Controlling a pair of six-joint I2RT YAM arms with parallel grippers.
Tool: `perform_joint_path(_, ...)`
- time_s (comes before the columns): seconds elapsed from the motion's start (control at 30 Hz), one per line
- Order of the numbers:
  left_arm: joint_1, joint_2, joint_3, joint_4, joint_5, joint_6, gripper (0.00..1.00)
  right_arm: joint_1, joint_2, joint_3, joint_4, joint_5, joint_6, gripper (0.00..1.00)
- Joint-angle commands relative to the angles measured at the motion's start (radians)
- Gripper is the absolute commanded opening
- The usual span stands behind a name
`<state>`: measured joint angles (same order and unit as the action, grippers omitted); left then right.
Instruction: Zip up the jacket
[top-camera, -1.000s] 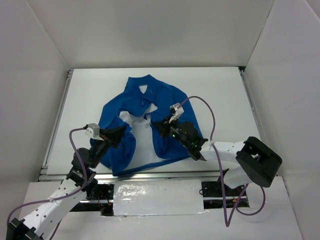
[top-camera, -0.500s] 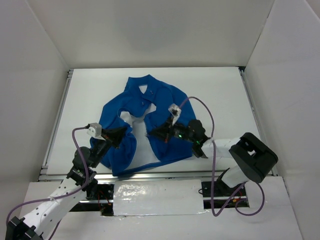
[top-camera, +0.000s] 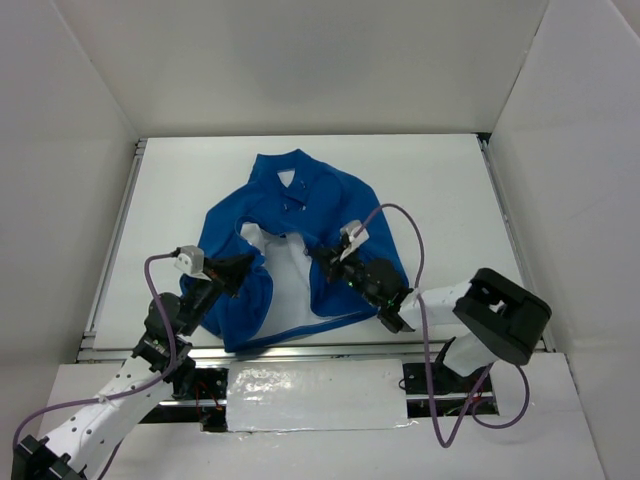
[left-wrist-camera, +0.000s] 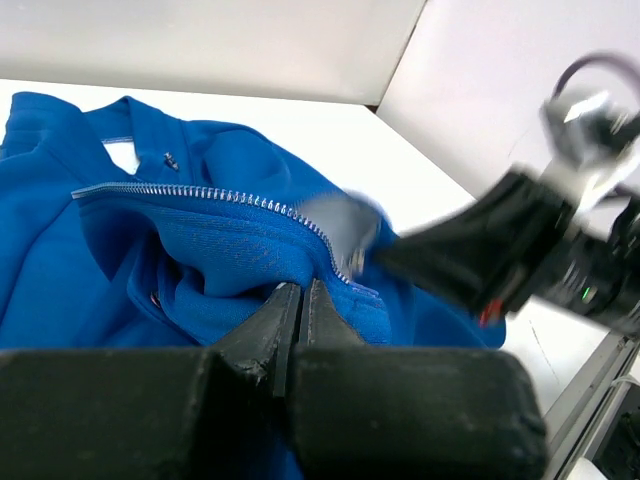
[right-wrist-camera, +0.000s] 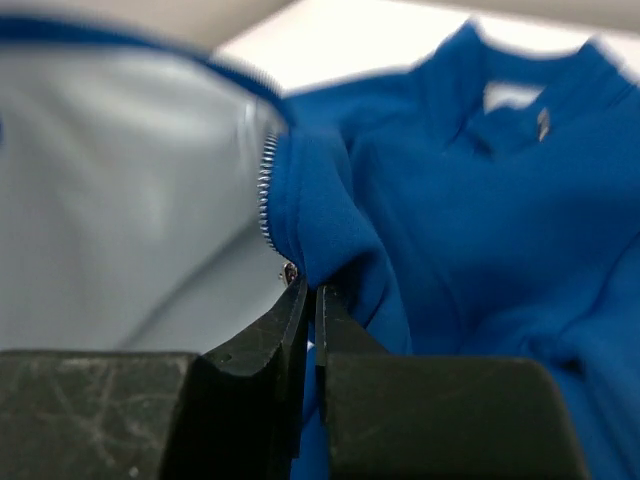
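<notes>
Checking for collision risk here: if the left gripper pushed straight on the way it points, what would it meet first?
The jacket: the left gripper is shut on its blue fold just below the zipper. Beyond that fold, probably the right gripper, though depth is unclear.

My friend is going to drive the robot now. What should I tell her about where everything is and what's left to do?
Left tool: shut, pinching the jacket just under its zipper teeth.
Right tool: shut, pinching the opposite front edge beside its own teeth.
Jacket: lies on the table, collar away from the arms. The front is open and the white lining shows between the two edges.
Done: both front edges are gripped.
Left: probably bring the edges together, join the zipper at the bottom, then pull it up.
</notes>
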<state>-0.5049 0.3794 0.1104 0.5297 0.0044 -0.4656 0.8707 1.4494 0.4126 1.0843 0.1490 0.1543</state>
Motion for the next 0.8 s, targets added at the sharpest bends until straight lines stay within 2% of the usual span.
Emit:
perform_joint_path(0.0,-0.001,0.006,0.052,0.047,0.012,0.038,0.0,0.005,0.086,-0.064,0.682,-0.092,-0.059,0.0)
perform_joint_path(0.2,-0.001,0.003,0.04,0.055,0.017,0.042,0.0,-0.001,0.112,-0.078,0.681,-0.17,0.005,0.0)
perform_joint_path(0.4,-0.001,0.035,0.052,0.081,0.1,0.048,0.0,-0.007,0.025,-0.083,0.666,-0.244,0.105,0.0)
perform_joint_path(0.57,-0.001,0.078,0.061,0.147,0.209,0.041,0.0,-0.012,-0.125,-0.037,0.39,-0.321,0.264,0.0)
perform_joint_path(0.6,-0.001,0.084,0.06,0.159,0.224,0.038,0.0,-0.013,-0.139,-0.031,0.381,-0.336,0.289,0.0)
perform_joint_path(0.67,-0.003,0.098,0.061,0.205,0.281,0.025,0.0,-0.05,-0.15,-0.023,0.422,-0.475,0.379,0.0)
perform_joint_path(0.7,-0.001,0.102,0.06,0.22,0.298,0.012,0.0,-0.09,-0.14,-0.014,0.442,-0.591,0.452,0.0)
perform_joint_path(0.77,-0.001,0.115,0.063,0.263,0.339,0.002,0.0,-0.12,-0.121,0.02,0.48,-0.669,0.511,0.0)
